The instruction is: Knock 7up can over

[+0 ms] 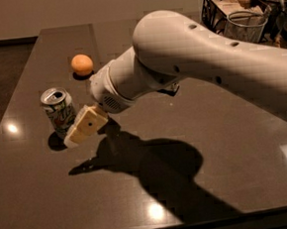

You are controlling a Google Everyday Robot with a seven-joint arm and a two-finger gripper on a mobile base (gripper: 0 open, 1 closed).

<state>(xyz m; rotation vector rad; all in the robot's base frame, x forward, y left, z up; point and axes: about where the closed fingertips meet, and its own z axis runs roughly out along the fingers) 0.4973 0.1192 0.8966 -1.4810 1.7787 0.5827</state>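
The 7up can [59,111], white with green lettering and a silver top, stands upright on the dark table [195,147] at the left. My gripper [78,133], with cream-coloured fingers, hangs from the big white arm [188,53] and sits right beside the can's lower right side, touching or almost touching it. The arm reaches in from the upper right.
An orange [82,64] lies behind the can, toward the table's far left. A black wire basket [224,5] with a glass and boxes stands at the far right corner. The table's left edge runs close to the can.
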